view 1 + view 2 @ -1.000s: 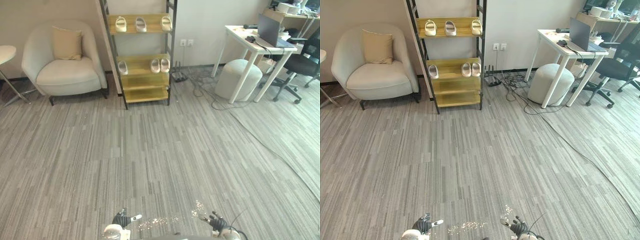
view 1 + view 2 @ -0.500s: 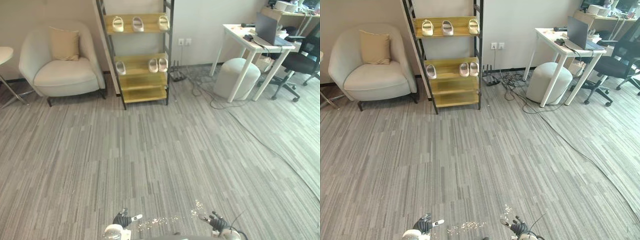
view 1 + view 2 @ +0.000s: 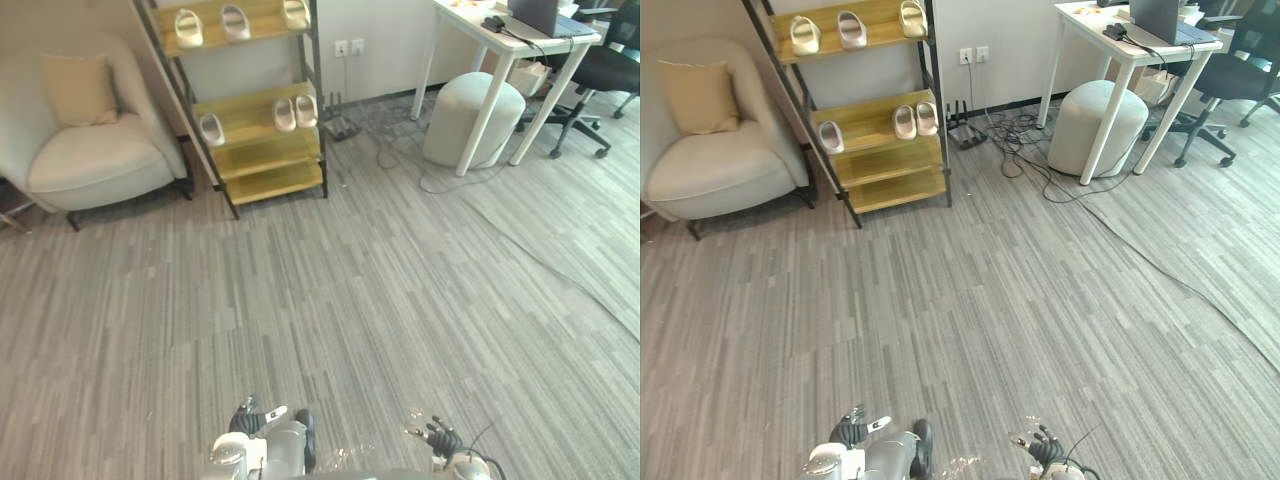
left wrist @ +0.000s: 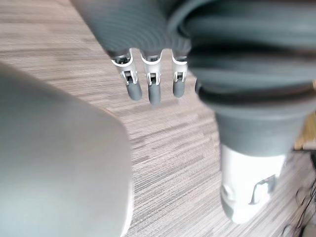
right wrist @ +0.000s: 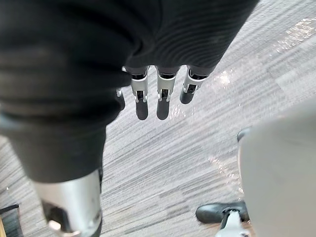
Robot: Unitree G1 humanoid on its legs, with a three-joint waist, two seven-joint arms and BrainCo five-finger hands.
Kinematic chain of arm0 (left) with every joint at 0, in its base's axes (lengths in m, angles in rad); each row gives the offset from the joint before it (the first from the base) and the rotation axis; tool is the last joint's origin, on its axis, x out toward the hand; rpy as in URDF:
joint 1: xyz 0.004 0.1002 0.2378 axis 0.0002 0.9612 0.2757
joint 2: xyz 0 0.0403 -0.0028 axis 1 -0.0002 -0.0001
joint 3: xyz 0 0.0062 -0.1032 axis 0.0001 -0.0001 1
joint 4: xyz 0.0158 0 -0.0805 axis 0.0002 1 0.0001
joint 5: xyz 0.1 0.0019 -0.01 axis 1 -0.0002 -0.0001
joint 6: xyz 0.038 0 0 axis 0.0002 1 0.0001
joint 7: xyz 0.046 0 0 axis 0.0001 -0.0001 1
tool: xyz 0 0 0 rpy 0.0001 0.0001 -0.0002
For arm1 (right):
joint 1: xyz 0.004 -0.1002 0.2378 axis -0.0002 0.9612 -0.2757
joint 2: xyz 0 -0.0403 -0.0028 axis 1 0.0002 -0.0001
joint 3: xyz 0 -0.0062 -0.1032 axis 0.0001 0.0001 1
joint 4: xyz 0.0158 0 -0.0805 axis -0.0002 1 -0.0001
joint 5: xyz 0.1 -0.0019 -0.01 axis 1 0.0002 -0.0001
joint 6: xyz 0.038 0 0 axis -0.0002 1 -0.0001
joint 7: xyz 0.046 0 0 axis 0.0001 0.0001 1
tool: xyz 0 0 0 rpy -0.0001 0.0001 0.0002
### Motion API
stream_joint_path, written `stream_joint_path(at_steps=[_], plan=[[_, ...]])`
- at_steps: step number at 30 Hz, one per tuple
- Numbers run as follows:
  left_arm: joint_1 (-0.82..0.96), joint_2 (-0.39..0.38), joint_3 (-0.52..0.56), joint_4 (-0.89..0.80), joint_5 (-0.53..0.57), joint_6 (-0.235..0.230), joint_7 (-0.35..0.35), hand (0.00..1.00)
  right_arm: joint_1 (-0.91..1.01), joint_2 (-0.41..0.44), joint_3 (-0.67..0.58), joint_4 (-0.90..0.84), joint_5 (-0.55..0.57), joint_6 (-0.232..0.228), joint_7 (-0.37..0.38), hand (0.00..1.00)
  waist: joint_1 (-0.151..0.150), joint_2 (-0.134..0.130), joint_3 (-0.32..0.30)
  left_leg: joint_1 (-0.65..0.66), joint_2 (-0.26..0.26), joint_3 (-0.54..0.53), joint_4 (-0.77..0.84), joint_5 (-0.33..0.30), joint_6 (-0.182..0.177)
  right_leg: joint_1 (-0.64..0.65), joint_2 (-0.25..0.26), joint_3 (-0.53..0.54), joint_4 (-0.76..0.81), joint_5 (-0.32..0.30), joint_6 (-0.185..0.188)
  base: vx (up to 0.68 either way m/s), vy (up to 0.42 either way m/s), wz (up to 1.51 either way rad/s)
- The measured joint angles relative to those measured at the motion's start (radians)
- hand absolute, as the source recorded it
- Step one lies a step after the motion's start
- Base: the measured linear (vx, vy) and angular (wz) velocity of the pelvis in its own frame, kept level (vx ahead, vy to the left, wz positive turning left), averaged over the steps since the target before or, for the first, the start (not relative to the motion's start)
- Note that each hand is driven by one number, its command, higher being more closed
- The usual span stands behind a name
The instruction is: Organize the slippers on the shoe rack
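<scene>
A black-framed shoe rack (image 3: 262, 150) with wooden shelves stands against the far wall. Three pale slippers lie on its top shelf: one at the left (image 3: 188, 27), one in the middle (image 3: 235, 20), one at the right (image 3: 295, 13). The second shelf carries a single slipper (image 3: 211, 129) at the left and a pair (image 3: 296, 112) at the right. My left hand (image 3: 246, 421) and right hand (image 3: 440, 438) hang low at the view's bottom edge, far from the rack. Both have straight, relaxed fingers (image 4: 150, 86) (image 5: 159, 96) over the carpet and hold nothing.
A light armchair (image 3: 75, 155) with a cushion stands left of the rack. To the right are a round pouf (image 3: 470, 118), a white desk (image 3: 505, 35) with a laptop, an office chair (image 3: 612, 65) and loose cables (image 3: 400, 155) on the grey carpet.
The whole picture has shifted, so the camera has moved: the rack and armchair now sit further left. Both hands stay low, and the left leg now shows.
</scene>
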Motion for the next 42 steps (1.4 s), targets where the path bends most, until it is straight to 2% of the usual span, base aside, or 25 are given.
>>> stream_joint_path(at_steps=[1, 2, 3, 4, 6, 7, 8, 9, 10, 11, 13, 15, 16, 19, 22, 25, 27, 28, 30, 32, 34, 36, 39, 41, 42], plan=[[0.0, 0.001, -0.001, 0.0, 0.0, 0.0, 0.0, 0.0, 0.001, 0.0, 0.0, -0.003, -0.002, -0.001, 0.001, 0.0, -0.001, -0.003, 0.001, 0.019, -0.004, 0.007, -0.002, -0.01, 0.012, -0.025, -0.001, 0.004, 0.073, 0.007, 0.024, 0.68, 0.244, -0.2], [0.002, 0.003, -0.01, 0.001, -0.001, 0.005, 0.0, 0.0, 0.006, -0.001, 0.001, -0.007, -0.018, -0.001, 0.006, 0.0, -0.002, -0.008, 0.004, 0.092, -0.02, 0.013, -0.011, -0.044, 0.025, -0.101, -0.006, 0.003, 0.328, 0.067, 0.145, 0.61, 0.194, -0.05], [0.001, 0.004, -0.021, 0.0, -0.001, 0.008, 0.0, 0.0, 0.007, -0.001, 0.0, -0.013, -0.022, -0.003, 0.01, 0.0, -0.007, -0.009, 0.008, 0.14, -0.025, 0.011, -0.01, -0.072, 0.031, -0.148, -0.002, -0.005, 0.497, 0.102, 0.206, 0.7, 0.188, 0.03], [0.0, 0.003, -0.032, 0.0, -0.001, 0.013, 0.0, 0.0, 0.008, -0.001, 0.001, -0.027, -0.027, -0.004, 0.012, 0.0, -0.007, 0.0, 0.017, 0.185, -0.027, 0.006, -0.012, -0.095, 0.033, -0.194, -0.004, -0.035, 0.621, 0.103, 0.198, 0.49, 0.089, 0.14], [-0.013, -0.009, -0.039, -0.002, -0.002, 0.02, 0.0, 0.0, 0.008, -0.005, 0.0, -0.049, -0.029, -0.009, 0.02, 0.0, -0.011, 0.002, 0.023, 0.284, -0.024, -0.027, -0.062, -0.111, 0.04, -0.282, -0.04, -0.163, 0.707, 0.076, 0.091, 0.48, 0.023, 0.2], [-0.022, -0.023, -0.036, -0.002, -0.003, 0.02, 0.0, 0.0, 0.002, -0.009, -0.005, -0.058, -0.028, -0.015, 0.021, 0.0, -0.012, 0.017, 0.035, 0.345, 0.0, -0.044, -0.116, -0.118, 0.035, -0.337, -0.029, -0.215, 0.623, 0.051, 0.046, 0.57, -0.043, 0.2], [-0.023, -0.029, -0.036, 0.0, -0.004, 0.02, 0.0, 0.0, -0.004, -0.013, -0.004, -0.062, -0.028, -0.016, 0.02, 0.0, -0.013, 0.027, 0.042, 0.37, 0.017, -0.047, -0.135, -0.118, 0.035, -0.349, -0.012, -0.221, 0.538, 0.047, 0.042, 0.55, -0.082, 0.28], [-0.018, -0.034, -0.038, 0.01, -0.004, 0.017, -0.001, 0.0, -0.02, -0.024, -0.001, -0.063, -0.027, -0.016, 0.021, 0.0, -0.025, 0.044, 0.045, 0.402, 0.048, -0.058, -0.162, -0.12, 0.031, -0.354, 0.052, -0.168, 0.215, 0.082, 0.06, 0.43, -0.088, 0.32], [-0.016, -0.027, -0.04, 0.015, -0.004, 0.017, -0.001, 0.0, -0.02, -0.023, 0.002, -0.062, -0.027, -0.016, 0.021, 0.0, -0.031, 0.038, 0.045, 0.406, 0.047, -0.073, -0.161, -0.12, 0.03, -0.353, 0.056, -0.148, 0.127, 0.112, 0.06, 0.44, -0.136, 0.78], [-0.019, -0.028, -0.042, 0.019, -0.003, 0.017, -0.003, 0.0, -0.015, -0.022, 0.001, -0.059, -0.023, -0.019, 0.021, 0.0, -0.054, 0.023, 0.044, 0.428, 0.044, -0.108, -0.158, -0.155, -0.025, -0.351, 0.053, -0.105, -0.008, 0.242, 0.033, 0.59, -0.24, 1.02], [-0.015, -0.039, -0.027, 0.037, -0.001, 0.018, 0.0, 0.0, -0.031, -0.024, -0.004, -0.035, -0.018, -0.017, 0.024, 0.0, -0.059, 0.025, 0.037, 0.447, 0.064, -0.155, -0.107, -0.198, -0.051, -0.343, 0.06, -0.131, 0.015, 0.301, 0.012, 0.5, -0.214, 0.82], [-0.022, -0.065, 0.019, 0.031, 0.0, 0.017, 0.0, 0.0, -0.03, -0.025, 0.0, -0.039, -0.021, -0.013, 0.023, 0.0, -0.056, 0.065, 0.03, 0.307, 0.115, -0.173, 0.205, -0.16, -0.059, -0.273, 0.078, -0.189, -0.042, 0.254, -0.021, 0.48, -0.208, 0.63], [-0.023, -0.082, 0.064, 0.012, 0.0, 0.018, 0.0, 0.0, -0.031, -0.034, 0.01, -0.049, -0.018, -0.012, 0.022, 0.0, -0.05, 0.085, 0.038, 0.197, 0.163, -0.146, 0.444, -0.054, -0.052, -0.221, 0.099, -0.202, -0.073, 0.242, -0.042, 0.43, -0.203, 0.42], [-0.021, -0.082, 0.077, -0.015, 0.0, 0.017, 0.001, 0.0, -0.027, -0.029, 0.02, -0.044, -0.016, -0.005, 0.017, 0.0, -0.033, 0.067, 0.058, 0.109, 0.236, -0.064, 0.633, -0.052, -0.055, -0.095, 0.106, -0.204, -0.132, 0.222, -0.072, 0.35, -0.117, -0.01], [-0.028, -0.094, 0.066, -0.037, 0.0, 0.015, -0.001, 0.0, -0.036, -0.018, 0.034, -0.044, 0.01, -0.004, 0.017, 0.0, -0.028, 0.056, 0.065, 0.032, 0.239, 0.006, 0.559, -0.073, -0.068, 0.012, 0.092, -0.194, -0.217, 0.216, -0.076, 0.3, -0.026, -0.04], [-0.04, -0.091, 0.031, -0.029, 0.0, 0.015, -0.002, 0.0, -0.045, -0.014, 0.03, -0.039, 0.013, -0.004, 0.017, 0.0, -0.025, 0.053, 0.067, 0.006, 0.158, 0.037, 0.208, -0.062, -0.062, 0.048, 0.053, -0.193, -0.254, 0.197, -0.051, 0.21, 0.091, 0.04], [-0.04, -0.086, -0.008, -0.019, -0.001, 0.014, -0.002, 0.0, -0.049, -0.027, 0.032, -0.018, 0.013, -0.004, 0.017, 0.0, -0.017, 0.072, 0.059, 0.019, 0.111, 0.037, -0.049, 0.057, -0.032, 0.059, 0.045, -0.19, -0.27, 0.17, -0.019, 0.28, 0.215, -0.01], [-0.04, -0.081, -0.011, -0.018, -0.001, 0.013, -0.002, 0.0, -0.055, -0.028, 0.033, -0.002, 0.013, -0.004, 0.017, 0.0, -0.008, 0.071, 0.058, 0.031, 0.105, 0.039, -0.06, 0.103, -0.015, 0.061, 0.042, -0.18, -0.265, 0.154, -0.011, 0.33, 0.266, -0.06], [-0.043, -0.061, -0.008, -0.01, 0.0, 0.01, -0.002, 0.0, -0.055, -0.018, 0.034, 0.005, 0.011, 0.001, 0.017, 0.0, -0.004, 0.04, 0.046, 0.034, 0.056, 0.049, -0.037, 0.102, 0.01, 0.075, -0.003, -0.173, -0.228, 0.091, 0.017, 0.33, 0.2, 0.05], [-0.052, -0.049, -0.01, -0.003, 0.0, 0.003, -0.002, 0.0, -0.041, -0.009, 0.029, 0.01, 0.009, 0.002, 0.022, 0.0, -0.005, 0.008, 0.048, 0.069, 0.019, 0.064, -0.032, 0.048, 0.022, 0.001, -0.042, -0.161, 0.005, 0.055, 0.053, 0.35, 0.176, 0.05], [-0.056, -0.02, -0.046, 0.019, 0.0, 0.017, -0.004, 0.0, -0.035, -0.002, 0.018, -0.007, 0.004, -0.002, 0.026, 0.0, -0.025, -0.009, 0.056, 0.158, -0.017, 0.025, -0.033, 0.0, 0.025, -0.184, -0.065, -0.132, 0.486, 0.126, 0.11, 0.38, 0.179, 0.45], [-0.049, -0.013, -0.046, 0.017, 0.0, 0.019, -0.003, 0.0, -0.023, 0.0, 0.01, -0.008, 0.002, -0.007, 0.027, 0.0, -0.024, -0.023, 0.051, 0.229, -0.022, 0.006, -0.042, -0.027, 0.036, -0.245, -0.064, -0.158, 0.588, 0.107, 0.082, 0.49, 0.133, 0.51], [-0.05, -0.017, -0.045, 0.02, -0.001, 0.021, -0.003, 0.0, -0.03, 0.005, 0.001, -0.006, 0.002, -0.017, 0.027, 0.0, -0.031, -0.019, 0.052, 0.336, -0.017, -0.044, -0.107, -0.054, 0.046, -0.297, -0.039, -0.249, 0.406, 0.073, 0.049, 0.46, 0.047, 0.46], [-0.051, -0.022, -0.045, 0.02, -0.001, 0.021, -0.003, 0.0, -0.044, -0.004, -0.005, -0.003, 0.003, -0.016, 0.027, 0.0, -0.037, 0.001, 0.055, 0.385, 0.004, -0.073, -0.16, -0.06, 0.034, -0.32, 0.015, -0.288, 0.139, 0.112, 0.023, 0.57, -0.031, 0.45], [-0.049, -0.021, -0.047, 0.02, -0.001, 0.021, -0.003, 0.0, -0.048, -0.006, -0.005, -0.003, 0.002, -0.016, 0.027, 0.0, -0.04, 0.009, 0.06, 0.404, 0.011, -0.086, -0.172, -0.075, 0.008, -0.311, 0.052, -0.291, -0.016, 0.189, 0.001, 0.63, -0.067, 0.34]])
